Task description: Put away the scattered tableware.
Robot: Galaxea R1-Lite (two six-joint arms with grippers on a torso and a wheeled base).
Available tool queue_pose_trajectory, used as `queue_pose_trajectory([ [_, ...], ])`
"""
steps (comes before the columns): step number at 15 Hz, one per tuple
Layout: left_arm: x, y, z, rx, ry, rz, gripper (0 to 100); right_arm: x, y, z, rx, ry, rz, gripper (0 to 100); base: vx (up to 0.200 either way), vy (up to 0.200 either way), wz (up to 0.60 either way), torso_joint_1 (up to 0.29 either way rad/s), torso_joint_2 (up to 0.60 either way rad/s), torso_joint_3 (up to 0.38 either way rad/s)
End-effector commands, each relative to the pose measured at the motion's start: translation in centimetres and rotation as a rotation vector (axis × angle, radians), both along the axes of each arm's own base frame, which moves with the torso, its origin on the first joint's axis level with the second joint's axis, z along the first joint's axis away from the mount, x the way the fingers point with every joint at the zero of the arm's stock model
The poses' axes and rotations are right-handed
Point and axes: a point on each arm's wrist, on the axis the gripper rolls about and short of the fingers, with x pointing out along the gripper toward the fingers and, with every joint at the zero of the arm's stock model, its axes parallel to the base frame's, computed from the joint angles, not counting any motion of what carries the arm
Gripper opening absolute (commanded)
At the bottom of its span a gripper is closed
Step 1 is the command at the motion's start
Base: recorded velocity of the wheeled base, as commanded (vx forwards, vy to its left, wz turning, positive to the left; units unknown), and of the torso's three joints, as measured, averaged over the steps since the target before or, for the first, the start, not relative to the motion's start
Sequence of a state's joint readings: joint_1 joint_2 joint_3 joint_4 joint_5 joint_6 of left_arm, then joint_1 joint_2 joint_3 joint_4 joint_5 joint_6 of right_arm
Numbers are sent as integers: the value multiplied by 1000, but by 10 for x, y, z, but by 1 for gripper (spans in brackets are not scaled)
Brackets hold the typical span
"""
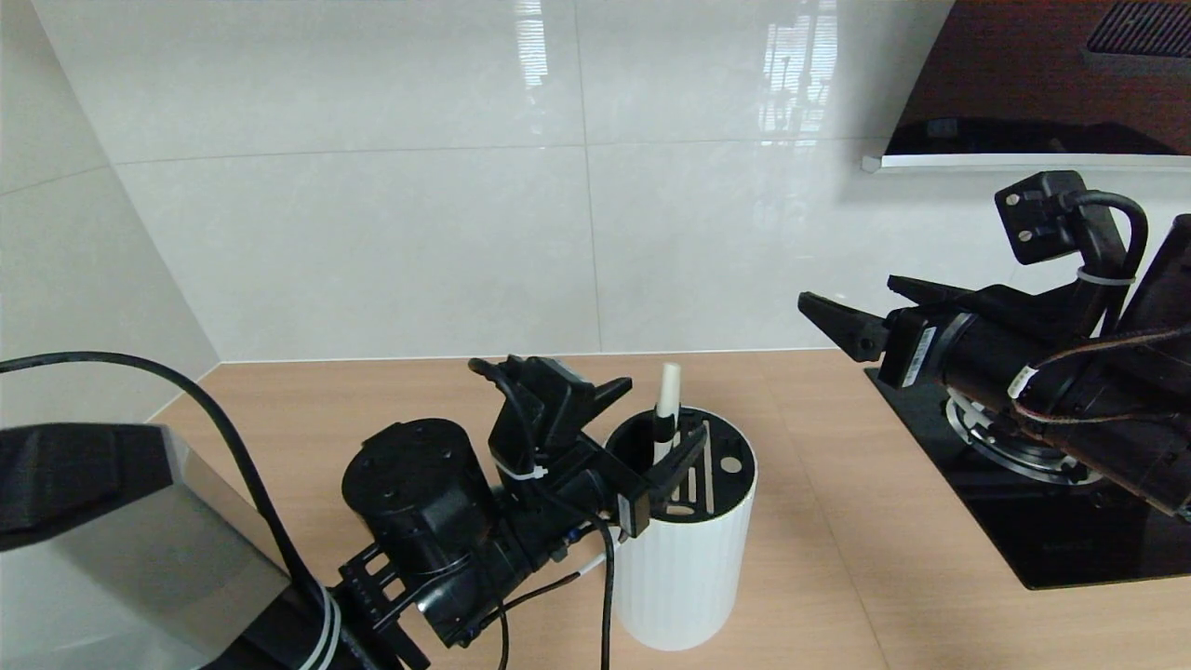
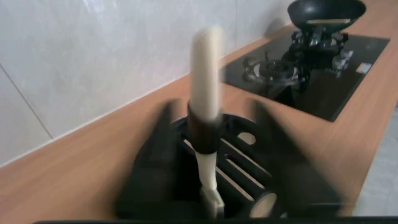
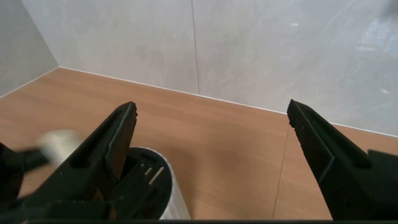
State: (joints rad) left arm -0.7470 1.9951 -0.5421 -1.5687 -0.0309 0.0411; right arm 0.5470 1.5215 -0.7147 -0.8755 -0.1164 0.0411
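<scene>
A white ribbed utensil holder [image 1: 687,558] with a black slotted top stands on the wooden counter. A white-handled utensil with a black band [image 1: 666,402] stands upright in one slot. My left gripper [image 1: 649,426] is open at the holder's top, one finger on each side of the handle with gaps between. In the left wrist view the utensil [image 2: 205,81] rises between the blurred fingers [image 2: 163,146] over the holder top [image 2: 245,149]. My right gripper [image 1: 849,292] hangs open and empty, raised to the right of the holder. From the right wrist its gripper [image 3: 211,109] looks level across the counter, past the holder [image 3: 158,183].
A black cooktop [image 1: 1051,530] with a burner [image 1: 1014,447] lies on the counter's right side, under my right arm. A dark pan [image 2: 326,9] sits on its far burner. The tiled wall stands close behind, and a range hood [image 1: 1042,84] hangs at the upper right.
</scene>
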Motion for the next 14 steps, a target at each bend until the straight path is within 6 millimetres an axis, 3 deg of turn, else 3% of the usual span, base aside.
queue_pose_trajectory([
  [1, -2, 2, 7, -15, -17, 0, 100, 0, 0, 0, 0, 0, 0, 100, 0, 0, 0, 0, 0, 0],
  [3, -3, 2, 9, -22, -22, 0, 100, 0, 0, 0, 0, 1, 0, 100, 0, 0, 0, 0, 0, 0],
  [5, -10, 9, 27, -56, -64, 4, 100, -3, -2, 3, 8, -9, -4, 100, 0, 0, 0, 0, 0, 0],
  [7, -40, 39, 69, -164, -139, 11, 100, -23, -15, 4, 2, -28, -8, 100, 0, 0, 0, 0, 0, 0],
  [8, -49, 49, 81, -204, -160, 10, 100, -27, -19, 7, -4, -44, -17, 100, 0, 0, 0, 0, 0, 0],
  [9, -62, 63, 97, -254, -187, 28, 100, -28, -37, 12, -1, -68, -87, 100, 0, 0, 0, 0, 0, 0],
  [12, -109, 121, 98, -265, -187, 232, 100, -80, -79, 6, 2, -119, -182, 100, 0, 0, 0, 0, 0, 0],
  [13, -118, 132, 96, -257, -188, 260, 100, -88, -86, 3, -1, -123, -206, 100, 0, 0, 0, 0, 0, 0],
  [14, -143, 164, 84, -210, -165, 358, 100, -115, -106, 0, -6, -163, -290, 100, 0, 0, 0, 0, 0, 0],
])
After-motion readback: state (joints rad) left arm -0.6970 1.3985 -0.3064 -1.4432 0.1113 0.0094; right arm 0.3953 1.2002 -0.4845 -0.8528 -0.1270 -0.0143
